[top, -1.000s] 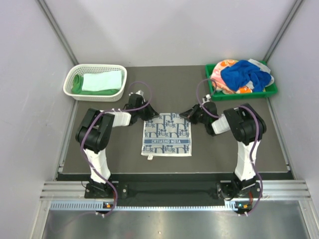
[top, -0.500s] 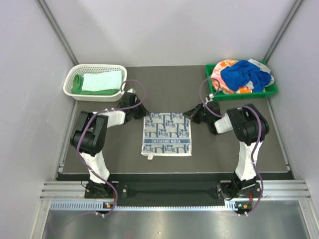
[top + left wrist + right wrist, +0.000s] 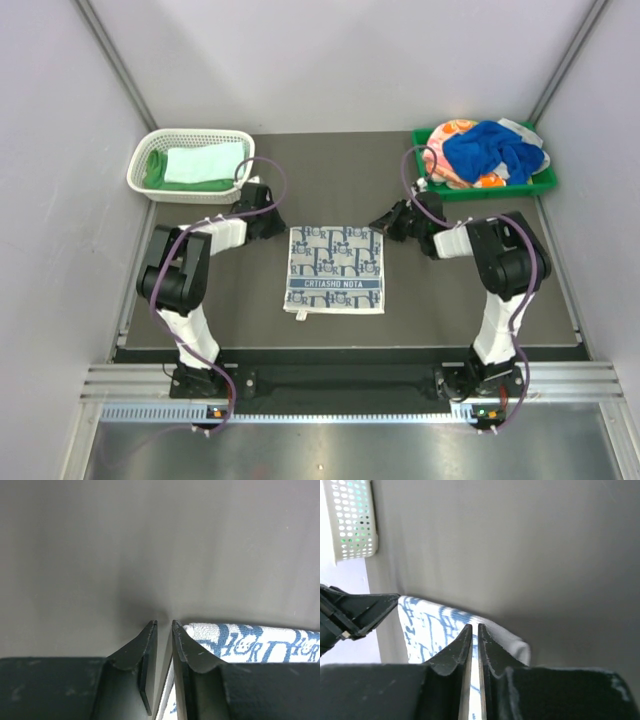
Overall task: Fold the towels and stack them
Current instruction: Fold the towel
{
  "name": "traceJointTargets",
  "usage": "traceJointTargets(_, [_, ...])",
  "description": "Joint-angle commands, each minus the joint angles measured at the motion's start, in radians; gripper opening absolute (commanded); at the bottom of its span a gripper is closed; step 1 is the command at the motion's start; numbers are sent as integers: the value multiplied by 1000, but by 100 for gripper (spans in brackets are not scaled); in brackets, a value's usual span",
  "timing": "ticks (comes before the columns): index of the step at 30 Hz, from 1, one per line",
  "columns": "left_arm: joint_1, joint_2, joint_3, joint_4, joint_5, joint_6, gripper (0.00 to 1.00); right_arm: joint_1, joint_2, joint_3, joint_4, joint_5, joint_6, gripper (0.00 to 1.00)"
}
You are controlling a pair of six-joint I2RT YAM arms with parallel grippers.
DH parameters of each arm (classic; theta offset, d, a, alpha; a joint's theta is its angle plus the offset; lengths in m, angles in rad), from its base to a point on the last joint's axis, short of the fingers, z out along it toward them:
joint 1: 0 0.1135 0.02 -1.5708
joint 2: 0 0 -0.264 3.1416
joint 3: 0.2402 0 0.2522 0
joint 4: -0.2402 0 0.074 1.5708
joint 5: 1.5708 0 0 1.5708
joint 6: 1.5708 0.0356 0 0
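Observation:
A folded white towel with a blue print [image 3: 335, 268] lies flat on the dark mat in the middle. My left gripper [image 3: 274, 230] sits low just off its far left corner; in the left wrist view the left gripper [image 3: 164, 623] has its jaws a narrow gap apart over bare mat, with the towel [image 3: 250, 640] to their right. My right gripper [image 3: 379, 224] is at the far right corner. Seen from the right wrist, the right gripper [image 3: 474, 626] is parted by a thin slit above the towel [image 3: 430, 620], gripping nothing that I can see.
A white mesh basket [image 3: 190, 133] at the back left holds a folded bright green towel [image 3: 154, 170] and a pale mint one [image 3: 205, 160]. A green tray [image 3: 480, 191] at the back right holds a crumpled blue towel [image 3: 490, 148] and an orange-pink one [image 3: 445, 155]. Grey walls on both sides.
My left gripper has slid left, off the towel's far left corner. My right gripper has drawn back slightly to the right and its jaws have parted a little. The towel lies unchanged.

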Motion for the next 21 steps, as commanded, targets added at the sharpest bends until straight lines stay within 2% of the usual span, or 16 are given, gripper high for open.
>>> traceJointTargets(1, [5, -26, 32, -63, -25, 37, 24, -15, -117, 86, -134, 14, -113, 10])
traceJointTargets(5, [5, -47, 44, -66, -5, 40, 31, -15, -193, 150, -298, 52, -200, 14])
traceJointTargets(8, [5, -58, 45, -57, 18, 46, 40, -17, -230, 184, -427, 100, -257, 15])
traceJointTargets(13, [5, -78, 29, -32, 58, 49, 57, 3, -256, 192, -544, 167, -352, 19])
traceJointTargets(21, [-8, -29, 50, -18, 121, 80, 60, 63, -200, 210, -647, 263, -481, 32])
